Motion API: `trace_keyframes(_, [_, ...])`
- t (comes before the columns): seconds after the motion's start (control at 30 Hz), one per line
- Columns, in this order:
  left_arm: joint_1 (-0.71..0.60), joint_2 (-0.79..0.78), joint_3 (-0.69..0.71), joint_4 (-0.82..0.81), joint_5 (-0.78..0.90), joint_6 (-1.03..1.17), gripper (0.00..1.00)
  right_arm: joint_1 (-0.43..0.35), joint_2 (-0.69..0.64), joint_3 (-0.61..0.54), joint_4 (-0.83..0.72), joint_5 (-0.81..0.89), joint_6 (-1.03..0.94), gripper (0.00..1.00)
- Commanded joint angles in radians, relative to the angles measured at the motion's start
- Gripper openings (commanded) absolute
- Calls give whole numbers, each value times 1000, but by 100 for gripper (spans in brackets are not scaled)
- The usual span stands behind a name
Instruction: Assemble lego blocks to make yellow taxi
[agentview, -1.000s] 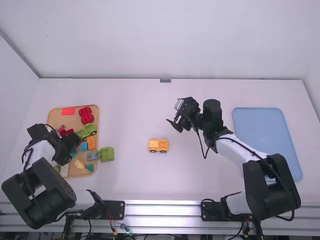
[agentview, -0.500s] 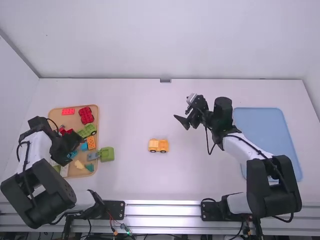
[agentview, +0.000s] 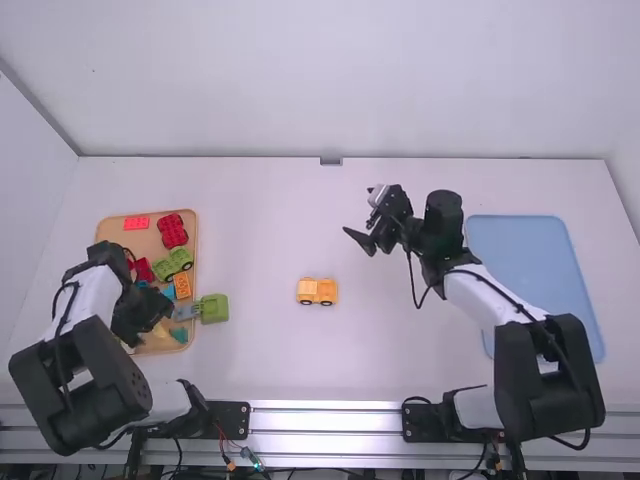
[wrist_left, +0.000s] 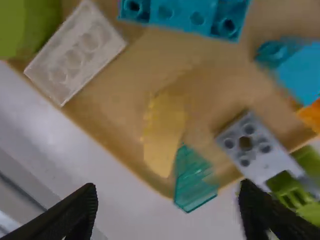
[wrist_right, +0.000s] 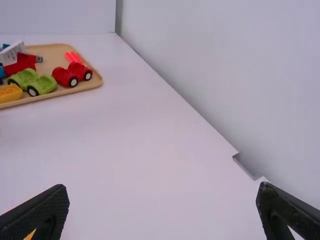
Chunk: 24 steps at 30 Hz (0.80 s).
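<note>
Yellow-orange and dark-wheeled, a toy vehicle (agentview: 317, 291) sits upright on the white table (agentview: 265, 350), between the two robot arms. The left gripper (agentview: 148, 322), its fingers spread, hovers over the near part of a tan tray (agentview: 112, 235) of coloured blocks, where a pale yellow piece (wrist_left: 164, 132) lies beside a translucent teal one (wrist_left: 194, 180), near a grey block (wrist_left: 257, 150). Across the table, the right gripper (agentview: 360, 241) hangs with fingers wide apart, farther out than the vehicle and left of a blue tray (agentview: 525, 265).
</note>
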Motion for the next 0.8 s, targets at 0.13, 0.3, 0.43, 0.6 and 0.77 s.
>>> trace_keyframes(0.13, [24, -13, -6, -23, -115, -48, 80, 15, -37, 48, 39, -6, -5, 98])
trace_keyframes(0.3, [25, 2, -34, 71, -11, -41, 79, 41, -37, 48, 66, -6, -5, 99])
trace_keyframes(0.43, [27, 40, -35, 91, -6, -65, 68, 47, -39, 48, 67, 1, -5, 99])
trace_keyframes(0.6, [21, 96, -42, 117, -10, -79, 75, 48, -44, 48, 76, 2, -5, 99])
trace_keyframes(0.77, [21, 162, -44, 145, -6, -78, 75, 40, -45, 48, 100, 1, -5, 99])
